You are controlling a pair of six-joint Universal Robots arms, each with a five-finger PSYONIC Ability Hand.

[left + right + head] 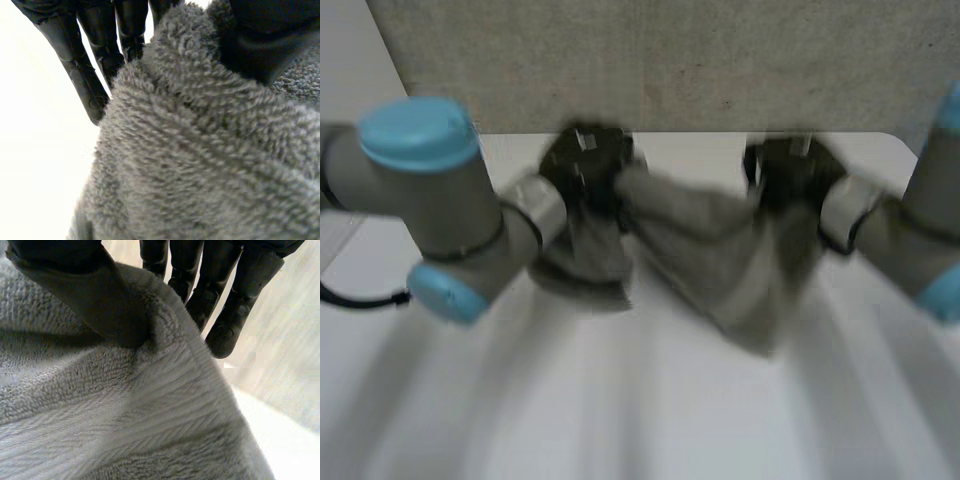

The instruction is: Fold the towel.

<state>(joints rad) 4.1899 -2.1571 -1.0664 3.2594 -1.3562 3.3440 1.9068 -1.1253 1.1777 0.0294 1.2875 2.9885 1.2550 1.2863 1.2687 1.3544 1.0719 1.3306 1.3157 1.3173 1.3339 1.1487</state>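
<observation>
A grey towel [700, 245] hangs between my two hands above the white table [640, 400], sagging in the middle. My left hand [582, 170] grips its left top corner. In the left wrist view the thumb [265, 45] presses the towel [200, 160] against the fingers [75, 70]. My right hand [792, 172] holds the right top corner. In the right wrist view its thumb [90, 295] pinches the towel [100, 415] against the fingers [235, 305].
A grey panel [670, 60] stands behind the table's far edge. My left arm [430, 200] and right arm [910, 240] reach in from either side.
</observation>
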